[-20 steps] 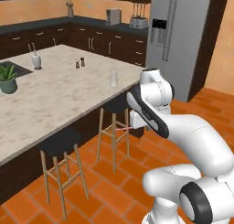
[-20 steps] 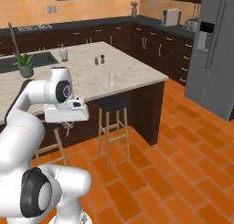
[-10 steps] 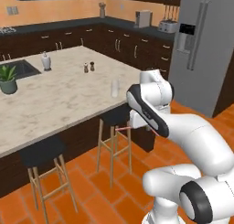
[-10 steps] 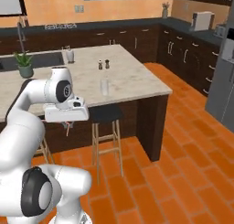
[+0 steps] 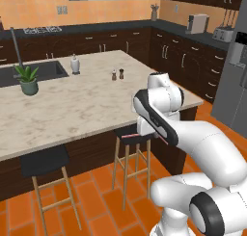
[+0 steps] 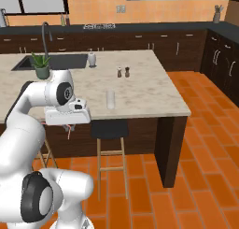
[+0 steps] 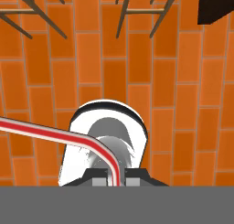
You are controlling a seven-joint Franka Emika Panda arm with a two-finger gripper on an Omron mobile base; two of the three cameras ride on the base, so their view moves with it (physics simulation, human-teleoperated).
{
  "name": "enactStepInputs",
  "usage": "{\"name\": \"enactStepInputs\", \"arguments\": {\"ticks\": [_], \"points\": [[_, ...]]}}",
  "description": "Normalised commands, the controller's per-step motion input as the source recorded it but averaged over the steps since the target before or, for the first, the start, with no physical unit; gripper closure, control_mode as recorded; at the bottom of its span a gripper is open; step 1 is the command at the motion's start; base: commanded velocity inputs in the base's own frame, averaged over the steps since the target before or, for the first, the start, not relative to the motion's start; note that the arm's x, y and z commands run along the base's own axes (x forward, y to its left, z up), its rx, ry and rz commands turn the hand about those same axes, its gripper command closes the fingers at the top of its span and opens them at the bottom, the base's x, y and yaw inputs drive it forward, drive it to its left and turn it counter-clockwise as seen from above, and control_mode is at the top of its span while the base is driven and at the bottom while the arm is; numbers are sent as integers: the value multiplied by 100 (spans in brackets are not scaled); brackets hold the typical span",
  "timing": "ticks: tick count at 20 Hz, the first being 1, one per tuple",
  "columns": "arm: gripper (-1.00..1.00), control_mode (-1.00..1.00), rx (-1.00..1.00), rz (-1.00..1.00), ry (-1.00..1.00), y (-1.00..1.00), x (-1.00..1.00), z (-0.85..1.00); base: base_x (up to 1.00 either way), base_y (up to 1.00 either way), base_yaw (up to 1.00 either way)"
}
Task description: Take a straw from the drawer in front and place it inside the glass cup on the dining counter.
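My gripper point(image 7: 117, 180) is shut on the straw point(image 7: 55, 133), a thin red-and-white striped tube that bends and runs off to the left in the hand view, over orange floor tiles. From the right base view the gripper point(image 6: 70, 125) hangs below the hand, beside the dining counter's point(image 6: 140, 90) front edge, with the straw point(image 6: 70, 132) poking down. The glass cup point(image 6: 110, 99) stands upright on the marble top, to the right of the hand and a little beyond it. In the left base view the arm covers the cup; the straw point(image 5: 130, 134) shows as a pink sliver by the dining counter point(image 5: 72, 105). The drawer is out of view.
Two black-seated wooden stools point(image 5: 132, 134) point(image 5: 43, 160) stand under the counter edge. On the top are salt and pepper shakers point(image 6: 123, 72), a white soap dispenser point(image 6: 92, 59), a potted plant point(image 6: 41, 67) and a sink point(image 6: 51, 62). Open tiled floor point(image 6: 200, 176) lies to the right.
The whole picture has shifted as the base drove and turned; the island counter now stands more squarely ahead. The gripper stays shut on the straw in the same pose.
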Motion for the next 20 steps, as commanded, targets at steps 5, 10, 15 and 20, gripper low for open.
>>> {"name": "enactStepInputs", "arguments": {"ticks": [5, 10, 15, 20], "points": [[100, 100, 0, 0, 0, 0, 0, 0, 68, -34, 16], [100, 100, 0, 0, 0, 0, 0, 0, 76, -28, 12], [100, 100, 0, 0, 0, 0, 0, 0, 52, -38, 27], [100, 100, 0, 0, 0, 0, 0, 0, 66, -34, 28]]}}
